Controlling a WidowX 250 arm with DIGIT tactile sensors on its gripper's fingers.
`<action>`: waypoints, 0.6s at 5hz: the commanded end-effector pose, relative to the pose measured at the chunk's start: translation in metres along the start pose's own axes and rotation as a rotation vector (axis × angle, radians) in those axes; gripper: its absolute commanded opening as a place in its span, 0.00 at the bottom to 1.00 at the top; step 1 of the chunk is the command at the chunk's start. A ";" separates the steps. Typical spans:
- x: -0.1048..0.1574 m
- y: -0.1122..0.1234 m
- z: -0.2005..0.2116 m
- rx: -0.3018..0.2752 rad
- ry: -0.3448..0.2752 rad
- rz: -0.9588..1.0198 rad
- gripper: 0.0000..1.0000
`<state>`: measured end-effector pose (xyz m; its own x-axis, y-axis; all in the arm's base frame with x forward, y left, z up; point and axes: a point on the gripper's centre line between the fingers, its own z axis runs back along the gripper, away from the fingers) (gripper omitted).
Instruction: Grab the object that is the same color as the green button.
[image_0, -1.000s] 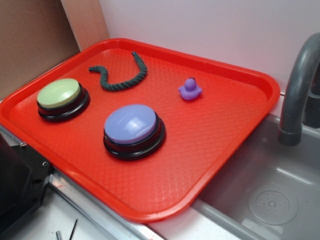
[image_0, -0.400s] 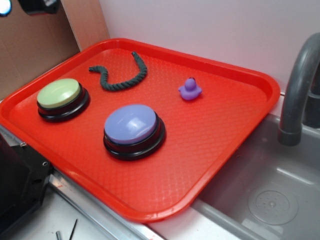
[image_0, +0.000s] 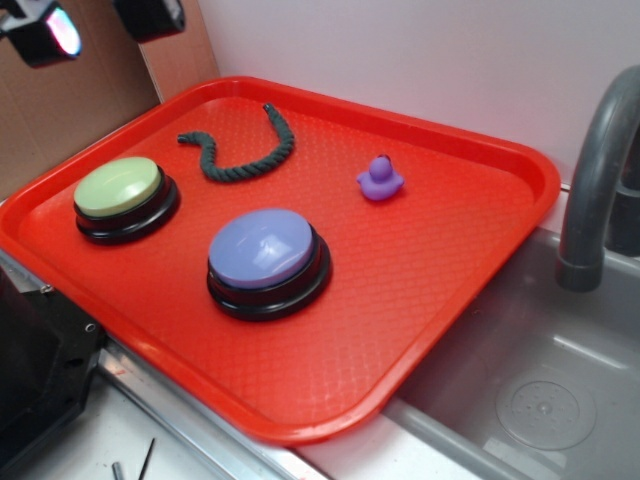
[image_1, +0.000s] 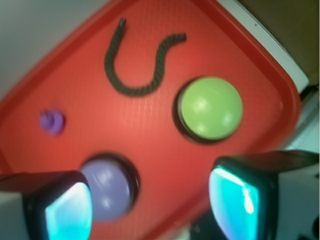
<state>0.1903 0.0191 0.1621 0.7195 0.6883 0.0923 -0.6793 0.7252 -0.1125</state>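
Note:
A dark green twisted rope (image_0: 240, 150) lies in a U-shaped curl at the far left of the red tray (image_0: 440, 250); the wrist view shows the rope (image_1: 135, 70) from above. The green button (image_0: 120, 190) sits on the tray's left side, just in front of the rope, and appears as the green button (image_1: 210, 107) in the wrist view. My gripper (image_0: 100, 22) hangs high above the tray's far left corner, clear of everything. Its fingers stand wide apart with nothing between them; the gripper (image_1: 150, 205) looks down on the tray.
A lavender-blue button (image_0: 265, 255) stands in the tray's middle front. A small purple duck (image_0: 380, 178) sits to the rope's right. A grey faucet (image_0: 600, 170) and a sink basin (image_0: 540, 400) are at the right. A cardboard wall (image_0: 60, 100) rises behind the gripper.
The gripper has come into the exterior view at the top left and moved down and rightward. The things on the tray have not moved.

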 end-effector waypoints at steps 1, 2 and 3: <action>0.060 0.000 -0.039 -0.018 -0.065 0.092 1.00; 0.078 0.001 -0.059 0.018 -0.071 0.135 1.00; 0.094 0.005 -0.086 0.035 -0.051 0.157 1.00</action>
<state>0.2611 0.0752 0.0687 0.6108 0.7885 0.0722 -0.7865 0.6148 -0.0596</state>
